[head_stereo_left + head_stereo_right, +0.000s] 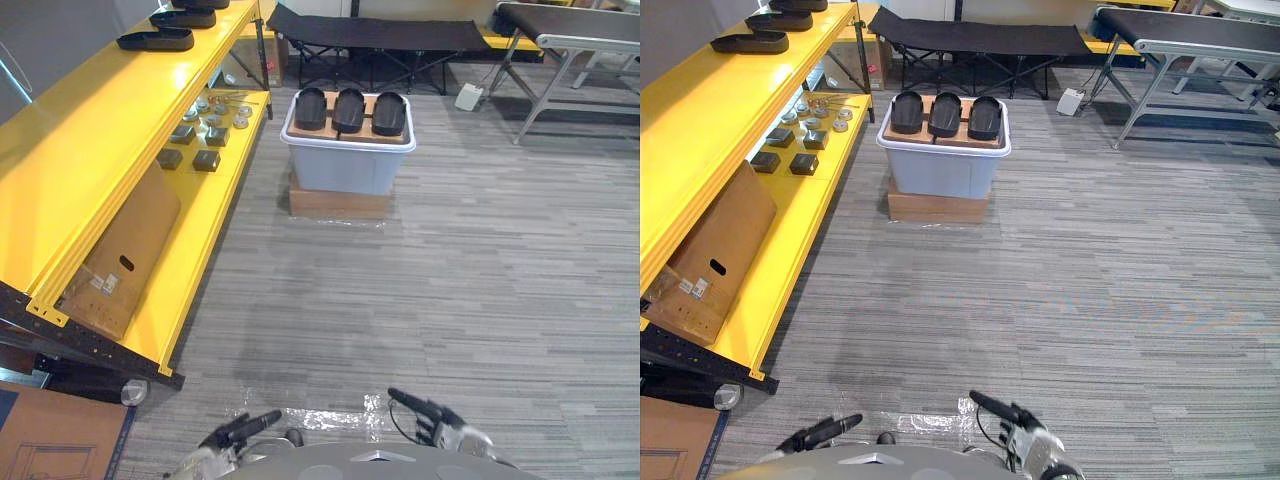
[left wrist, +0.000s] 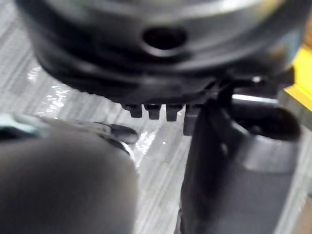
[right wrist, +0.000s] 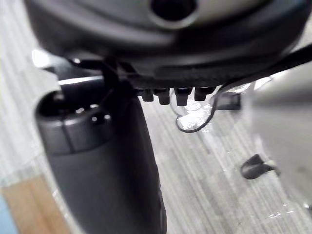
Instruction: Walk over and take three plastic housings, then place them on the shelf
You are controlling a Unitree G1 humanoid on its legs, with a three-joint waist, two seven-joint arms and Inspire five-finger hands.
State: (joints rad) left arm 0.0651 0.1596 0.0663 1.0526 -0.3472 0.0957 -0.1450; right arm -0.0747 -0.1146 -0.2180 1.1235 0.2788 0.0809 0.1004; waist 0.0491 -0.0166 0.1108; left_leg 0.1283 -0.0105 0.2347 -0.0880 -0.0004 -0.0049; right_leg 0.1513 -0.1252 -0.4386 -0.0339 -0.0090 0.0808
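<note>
Three black plastic housings (image 1: 311, 108) (image 1: 348, 110) (image 1: 389, 113) lie side by side on a brown board across a grey bin (image 1: 345, 168), far ahead on the floor. Three more black housings (image 1: 157, 40) (image 1: 183, 17) rest on the top level of the yellow shelf (image 1: 90, 130) at the left. My left hand (image 1: 243, 428) and right hand (image 1: 428, 410) hang low at the near edge, fingers straight and holding nothing, far from the bin.
The bin stands on a flat cardboard box (image 1: 338, 204). The shelf's lower level holds small metal parts (image 1: 197, 146) and a leaning cardboard box (image 1: 120, 260). A black folding cot (image 1: 380, 35) and a grey table (image 1: 575, 42) stand behind the bin. Grey carpet lies between me and the bin.
</note>
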